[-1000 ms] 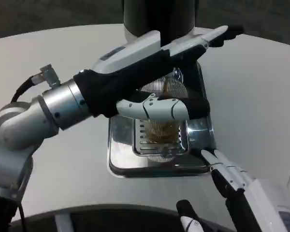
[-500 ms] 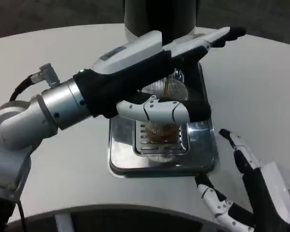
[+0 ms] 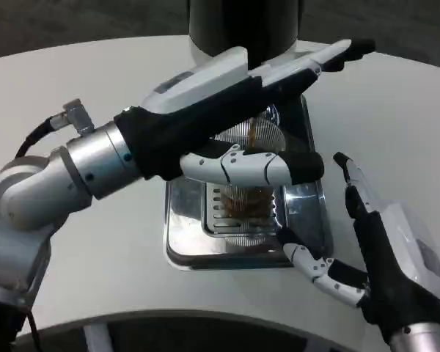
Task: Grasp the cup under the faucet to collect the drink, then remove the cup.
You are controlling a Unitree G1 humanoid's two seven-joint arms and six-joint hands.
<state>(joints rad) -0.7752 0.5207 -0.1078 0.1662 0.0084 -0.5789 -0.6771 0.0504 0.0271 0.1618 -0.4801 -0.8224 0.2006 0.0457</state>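
Note:
A clear ribbed cup (image 3: pixel 251 199) holding brown drink stands on the grate of a silver drip tray (image 3: pixel 182 233), under the dark dispenser (image 3: pixel 242 26). A thin brown stream (image 3: pixel 254 133) falls into it. My left hand (image 3: pixel 227 103) reaches across above the cup with its fingers stretched straight past the dispenser's base. Its thumb (image 3: pixel 242 167) lies across the cup's front, hiding the cup's middle; I cannot tell whether it touches. My right hand (image 3: pixel 374 242) hovers just right of the tray, holding nothing, fingers pointing up and thumb (image 3: pixel 312 260) toward the tray's front corner.
The white round table (image 3: pixel 110 242) spreads left and right of the tray. Its front edge curves close below the tray. My left forearm (image 3: pixel 73 176) crosses the table's left half with a black cable at the wrist.
My right hand has risen from the lower edge and moved up beside the tray's right side, fingers spreading apart. The left hand has stayed over the cup.

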